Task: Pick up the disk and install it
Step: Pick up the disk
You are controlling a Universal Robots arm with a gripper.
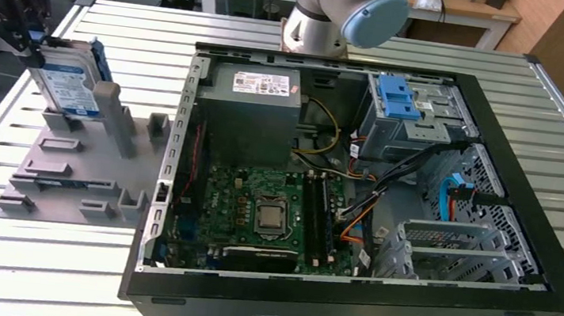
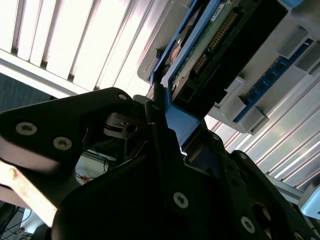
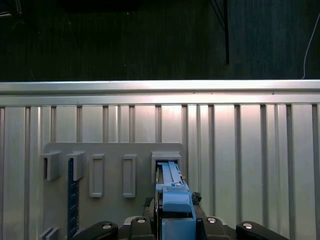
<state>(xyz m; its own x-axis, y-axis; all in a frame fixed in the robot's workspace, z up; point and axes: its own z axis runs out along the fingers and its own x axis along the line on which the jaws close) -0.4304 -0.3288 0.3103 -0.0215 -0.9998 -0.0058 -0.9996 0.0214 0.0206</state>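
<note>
The disk is a silver drive with a white-and-blue label in a blue carrier frame. It stands on edge, slightly tilted, at the far end of the grey holder rack on the exterior view's left. My black gripper sits at the disk's upper far edge. In the second wrist view my gripper pinches the blue frame edge, with the disk's circuit-board side beyond it. In the first wrist view the blue frame of the disk runs out from between the jaws of my gripper.
An open computer case lies on the slatted metal table. Inside it are a metal drive bay with a blue latch, a grey power supply and loose cables. The arm's base stands behind the case.
</note>
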